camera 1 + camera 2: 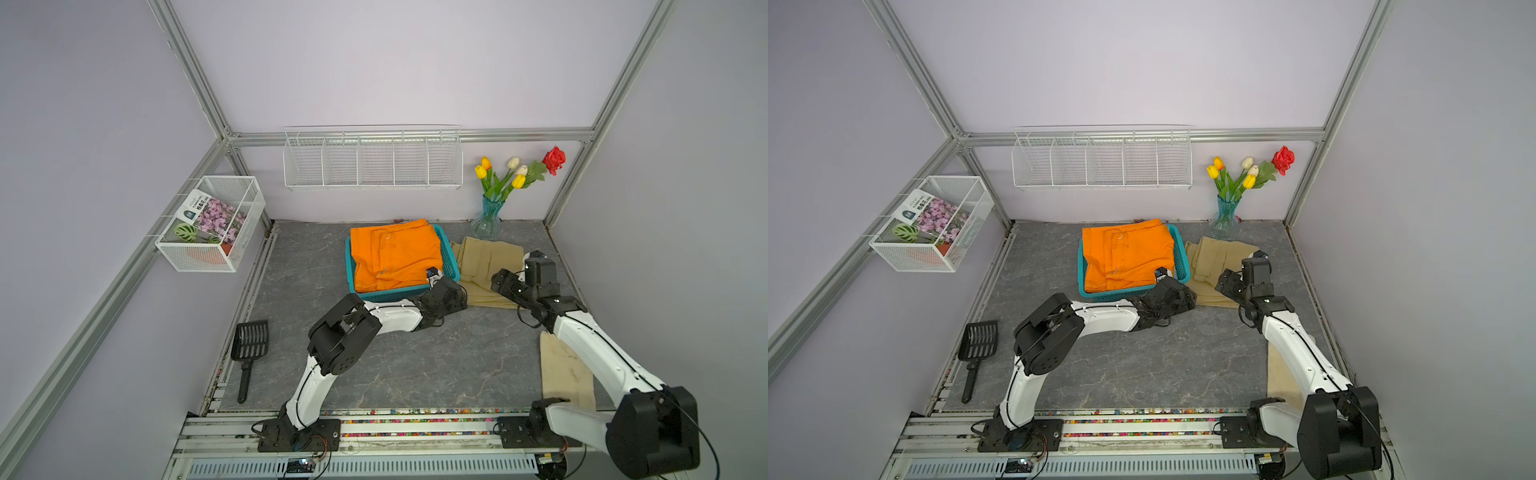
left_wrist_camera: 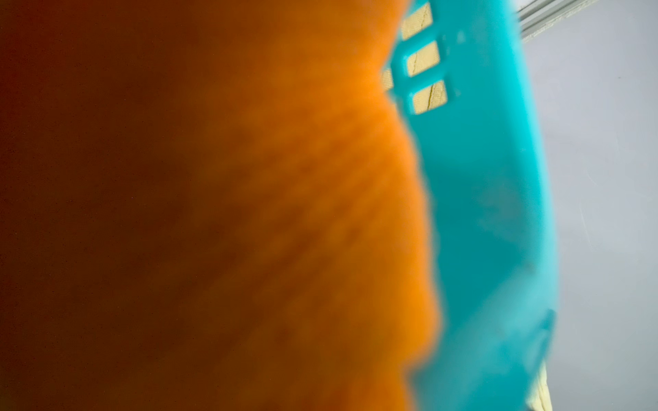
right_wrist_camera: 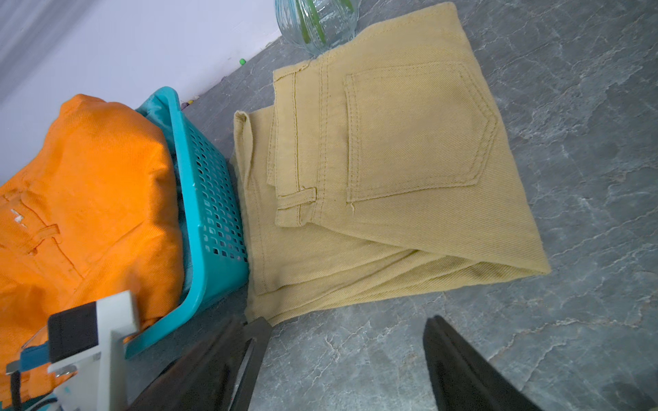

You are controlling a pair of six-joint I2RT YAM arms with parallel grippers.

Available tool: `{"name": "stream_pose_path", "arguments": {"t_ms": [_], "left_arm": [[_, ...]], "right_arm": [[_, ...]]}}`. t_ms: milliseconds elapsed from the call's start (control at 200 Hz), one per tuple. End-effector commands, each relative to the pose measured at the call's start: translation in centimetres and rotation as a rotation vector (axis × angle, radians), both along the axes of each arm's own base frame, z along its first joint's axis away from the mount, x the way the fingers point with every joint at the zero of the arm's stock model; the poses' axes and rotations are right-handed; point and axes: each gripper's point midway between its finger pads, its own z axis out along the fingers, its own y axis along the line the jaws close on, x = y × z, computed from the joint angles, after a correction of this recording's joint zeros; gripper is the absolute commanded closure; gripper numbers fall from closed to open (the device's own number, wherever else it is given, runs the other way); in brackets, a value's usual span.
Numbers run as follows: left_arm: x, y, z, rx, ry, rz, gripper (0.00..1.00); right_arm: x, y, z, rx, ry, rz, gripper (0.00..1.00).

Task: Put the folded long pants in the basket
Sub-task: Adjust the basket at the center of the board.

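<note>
Sitting in the basket [image 1: 451,257]: the orange pants [image 1: 395,257], folded, heaped above the rim and covering nearly the whole opening in both top views.
Basket spot: it's the turquoise lattice one, toward the back of the table [image 1: 374,365], roughly mid-width.
Khaki pants [image 3: 391,178]: not in yet. They're folded flat on the table just right of the basket, with one edge pushed up against its right wall and the back pocket facing up.
Left gripper [image 1: 433,275]: right at the basket's near right corner, just outside it, low over the table by the khaki pants' near left corner. Jaws spread wide as far as I can make out, and the dark fingers are clear of the orange cloth. My left wrist cam is no help, just a close blur of orange fabric and turquoise plastic.
Right gripper [image 3: 349,320]: wide open, with nothing between the dark fingers but bare table. It hovers fairly high, just off the near edge of the khaki bundle.
Vase [image 1: 486,220]: glass, holding tulips and a red rose, standing at the khaki bundle's far corner by the back wall.
Cream cloth [image 1: 569,382]: flat on the table at the near right, partly under my right arm.
Black scoop [image 1: 249,340]: lying by the table's left edge, well apart from the clothes.
Wire rack [image 1: 374,166]: white, divided, hung on the back wall.
Mesh basket [image 1: 212,224]: white, on the left wall, with a flower packet inside.
</note>
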Motion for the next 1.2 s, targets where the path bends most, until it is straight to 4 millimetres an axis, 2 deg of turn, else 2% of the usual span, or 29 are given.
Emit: {"name": "stream_pose_path", "arguments": {"t_ms": [0, 115, 300, 435, 560, 690, 740, 785, 950, 1045, 1195], "left_arm": [[-2.9, 2.1, -6.7, 0.158, 0.170, 0.020, 0.19], [-2.5, 2.1, -6.7, 0.183, 0.172, 0.033, 0.19], [-0.5, 6.1, -5.9, 0.292, 0.160, 0.126, 0.19], [0.5, 8.6, -3.3, 0.278, 0.116, 0.144, 0.19], [-0.4, 9.5, 0.1, 0.297, 0.040, 0.154, 0.19], [-2.8, 9.0, 2.4, 0.331, -0.058, 0.156, 0.19], [-3.7, 8.9, 2.0, 0.336, -0.061, 0.161, 0.19], [-4.2, 8.7, 0.7, 0.323, -0.029, 0.151, 0.19], [-4.2, 10.3, -3.7, 0.333, 0.051, 0.186, 0.19], [-3.0, 10.9, -5.0, 0.323, 0.093, 0.191, 0.20], [0.1, 13.4, -4.5, 0.366, 0.060, 0.252, 0.20]], "right_arm": [[-0.4, 0.2, 0.1, 0.009, -0.012, 0.010, 0.16], [-0.4, 0.1, 0.1, 0.008, -0.014, 0.011, 0.15], [-0.3, 0.2, 0.0, 0.010, -0.015, 0.015, 0.15], [-0.1, 0.4, -0.1, 0.013, -0.012, 0.021, 0.15], [-0.1, 0.4, 0.0, 0.013, -0.013, 0.022, 0.15], [-0.2, 0.3, 0.2, 0.013, -0.018, 0.021, 0.15], [-0.3, 0.3, 0.2, 0.013, -0.018, 0.021, 0.15], [-0.4, 0.3, 0.2, 0.015, -0.020, 0.022, 0.15], [-0.6, 0.3, 0.1, 0.016, -0.020, 0.022, 0.15], [-0.6, 0.4, 0.2, 0.018, -0.022, 0.026, 0.15], [-0.6, 0.3, 0.2, 0.014, -0.022, 0.023, 0.15]]}}
